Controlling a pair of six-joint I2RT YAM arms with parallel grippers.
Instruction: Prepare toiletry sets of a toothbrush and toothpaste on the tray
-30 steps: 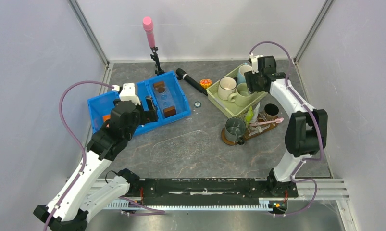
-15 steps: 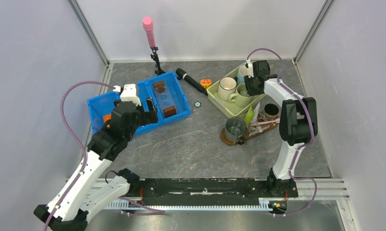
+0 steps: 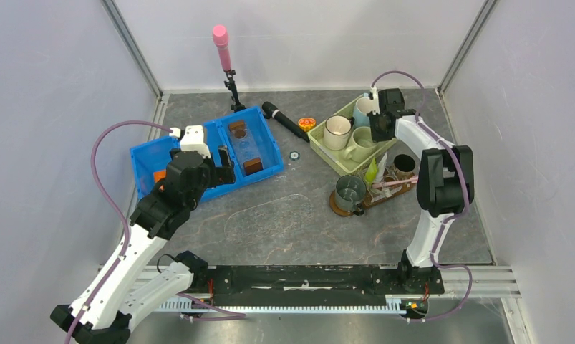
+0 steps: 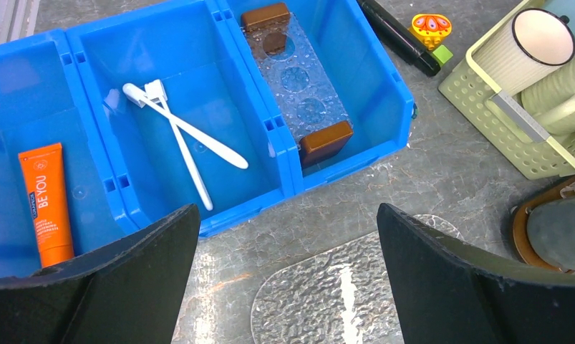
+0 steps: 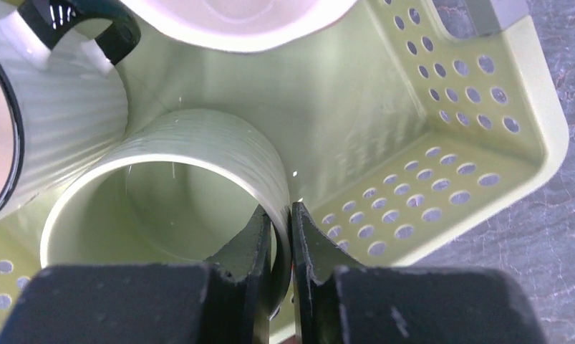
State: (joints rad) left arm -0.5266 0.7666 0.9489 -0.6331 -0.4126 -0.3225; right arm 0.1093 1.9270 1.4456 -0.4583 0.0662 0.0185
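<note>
In the pale green basket, my right gripper is shut on the wall of a ribbed pale green mug, with one finger inside and one outside. From above, that mug stands beside a cream mug. The dark-brown tray carries a grey mug, a brown mug, a pink toothbrush and a green tube. My left gripper hangs open over the table in front of the blue bin. That bin holds two white toothbrushes and an orange tube.
A clear holder with brown ends lies in the bin's right compartment. A clear textured mat lies on the table under my left gripper. A black cylinder and a small orange toy lie between the bin and the basket. A pink-topped stand rises at the back.
My right gripper has come down into the basket and closed on the green mug's wall. The left arm has not moved.
</note>
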